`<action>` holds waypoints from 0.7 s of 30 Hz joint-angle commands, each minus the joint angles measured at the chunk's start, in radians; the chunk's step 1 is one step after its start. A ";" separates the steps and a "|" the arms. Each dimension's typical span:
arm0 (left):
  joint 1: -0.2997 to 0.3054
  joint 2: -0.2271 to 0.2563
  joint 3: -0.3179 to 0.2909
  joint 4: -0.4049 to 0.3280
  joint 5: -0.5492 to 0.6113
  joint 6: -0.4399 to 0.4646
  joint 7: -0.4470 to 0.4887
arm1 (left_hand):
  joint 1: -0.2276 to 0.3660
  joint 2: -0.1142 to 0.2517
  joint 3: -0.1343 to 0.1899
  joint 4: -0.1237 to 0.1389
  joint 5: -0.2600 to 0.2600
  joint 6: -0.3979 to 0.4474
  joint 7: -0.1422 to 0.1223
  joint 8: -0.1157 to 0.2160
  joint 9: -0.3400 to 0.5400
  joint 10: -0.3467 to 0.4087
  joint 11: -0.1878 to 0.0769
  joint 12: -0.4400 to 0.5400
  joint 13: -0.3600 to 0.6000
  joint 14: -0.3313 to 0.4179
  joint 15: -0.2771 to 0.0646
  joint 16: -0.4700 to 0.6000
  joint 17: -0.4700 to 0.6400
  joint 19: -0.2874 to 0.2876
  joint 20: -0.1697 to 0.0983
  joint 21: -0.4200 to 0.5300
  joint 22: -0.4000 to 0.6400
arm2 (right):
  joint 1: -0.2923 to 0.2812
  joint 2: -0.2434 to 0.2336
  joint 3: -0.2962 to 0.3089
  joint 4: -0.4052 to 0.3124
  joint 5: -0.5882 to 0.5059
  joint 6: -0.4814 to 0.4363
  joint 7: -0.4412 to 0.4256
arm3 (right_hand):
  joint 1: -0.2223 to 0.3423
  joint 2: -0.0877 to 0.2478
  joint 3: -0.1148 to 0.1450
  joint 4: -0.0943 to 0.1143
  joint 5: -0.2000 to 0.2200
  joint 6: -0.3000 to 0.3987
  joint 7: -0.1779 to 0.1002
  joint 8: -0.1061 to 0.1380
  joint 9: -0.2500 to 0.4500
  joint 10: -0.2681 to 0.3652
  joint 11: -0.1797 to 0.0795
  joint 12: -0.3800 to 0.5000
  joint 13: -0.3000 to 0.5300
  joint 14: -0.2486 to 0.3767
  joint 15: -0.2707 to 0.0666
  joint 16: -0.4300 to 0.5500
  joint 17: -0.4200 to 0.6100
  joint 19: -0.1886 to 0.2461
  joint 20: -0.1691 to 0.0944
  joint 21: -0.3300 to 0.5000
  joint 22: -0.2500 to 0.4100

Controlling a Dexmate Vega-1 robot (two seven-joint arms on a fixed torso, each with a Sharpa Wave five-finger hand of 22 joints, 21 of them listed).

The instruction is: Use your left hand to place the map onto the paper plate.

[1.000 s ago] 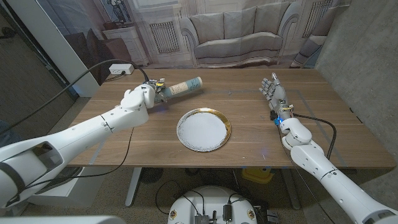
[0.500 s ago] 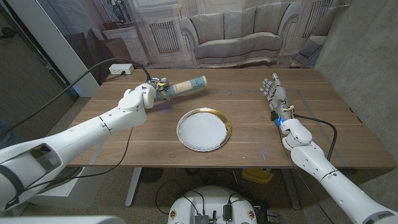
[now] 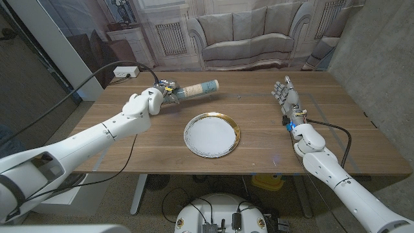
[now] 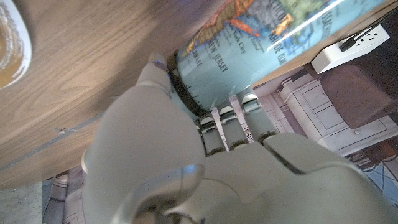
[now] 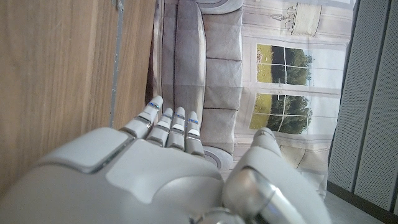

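Left arm is reaching in from the bottom-left corner, stretched diagonally toward the far left part of the counter. Left hand (image 3: 147, 101) is gripping the map (image 3: 194, 88) by one end, fingers (image 4: 231, 124) wrapping around the roll, thumb on the other side. Right arm is coming in from the bottom-right corner, forearm lying along the right side. Right hand (image 3: 286, 96) is holding nothing, standing on its edge, fingers (image 5: 169, 124) pointing away from the robot, straight and side by side.
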 commanded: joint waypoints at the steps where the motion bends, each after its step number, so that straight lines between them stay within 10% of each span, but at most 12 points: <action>1: 0.039 0.000 -0.029 0.001 0.043 -0.088 0.054 | -0.003 -0.005 0.002 0.004 0.000 0.014 -0.003 0.001 0.003 0.011 -0.004 -0.001 0.002 0.012 -0.066 -0.001 0.003 0.003 -0.011 0.002 0.003 | 0.008 0.003 0.000 0.006 0.001 0.000 0.003 | 0.003 0.005 0.003 -0.007 -0.001 0.008 -0.001 0.002 0.004 0.008 0.002 0.000 0.004 0.005 -0.002 0.000 0.001 0.010 -0.031 -0.003 0.001; 21: 0.103 -0.013 -0.081 -0.015 0.067 -0.171 0.135 | -0.004 -0.005 0.006 0.005 -0.001 0.018 -0.007 -0.004 0.002 0.011 -0.012 -0.008 0.003 0.012 -0.065 -0.006 0.005 -0.006 -0.016 -0.002 0.003 | 0.009 0.010 -0.002 0.011 0.005 -0.002 -0.002 | 0.004 0.006 0.002 -0.008 -0.002 0.007 -0.001 0.001 0.004 0.009 0.000 0.000 0.004 0.005 0.000 0.000 0.001 0.012 -0.030 -0.008 0.001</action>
